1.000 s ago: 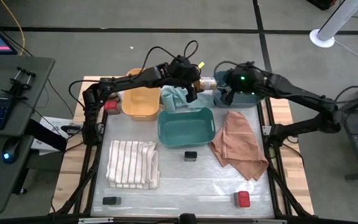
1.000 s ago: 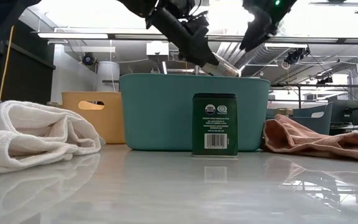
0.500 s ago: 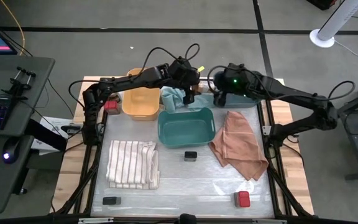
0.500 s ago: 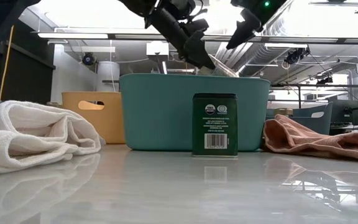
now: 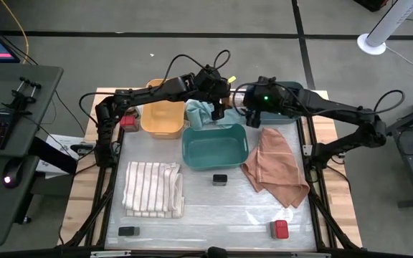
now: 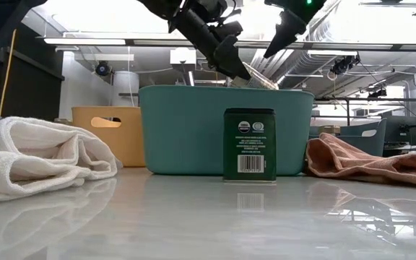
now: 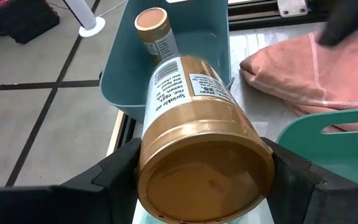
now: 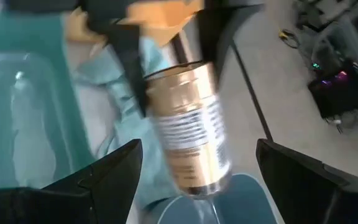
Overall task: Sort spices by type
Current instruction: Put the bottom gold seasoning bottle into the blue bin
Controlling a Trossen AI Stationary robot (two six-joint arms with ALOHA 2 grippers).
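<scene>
My left gripper (image 5: pixel 222 104) clamps the tan-lidded jar (image 7: pixel 194 134) above the far rim of the teal bin (image 5: pixel 214 145). My right gripper (image 5: pixel 246 100), fingers spread wide, faces the jar's free end without touching it.

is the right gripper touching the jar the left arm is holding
Apart. In the right wrist view the right gripper's open fingers stand clear on both sides of the jar clamped in the left gripper.
</scene>
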